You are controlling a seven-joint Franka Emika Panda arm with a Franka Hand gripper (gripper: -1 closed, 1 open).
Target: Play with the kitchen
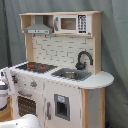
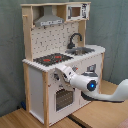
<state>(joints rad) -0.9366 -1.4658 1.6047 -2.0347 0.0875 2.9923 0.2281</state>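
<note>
Second exterior view: you have the kitchen (image 2: 60,65) standing upright on a light wooden floor (image 2: 20,119), its back towards a grey curtain (image 2: 10,50). It is a tall boxy unit of white panels framed in pale wood, with square corners on its near side and a rounded worktop end (image 2: 100,48) on the second exterior view's right. Open floor lies in front of the unit and to the second exterior view's right.

The white, smooth-shelled arm (image 2: 107,92) enters from the second exterior view's right and reaches across the front face. Its gripper (image 2: 61,74) sits at the upper edge of the oven front, just below the worktop lip, near the front knobs. You cannot tell from either view whether its claw is apart or together, nor whether it touches the panel.

In the first exterior view the arm shows only as white shapes at the first exterior view's left edge (image 1: 6,85).

Fittings in no particular order: a white pegboard-style back wall (image 1: 60,50); the oven door (image 2: 62,99) with a dark window; a grey wedge-shaped hood (image 1: 39,25); the microwave cupboard (image 1: 72,23); a flat black hob (image 1: 36,66) with red rings; a metal sink (image 1: 70,75); a curved black faucet (image 1: 84,60).
</note>
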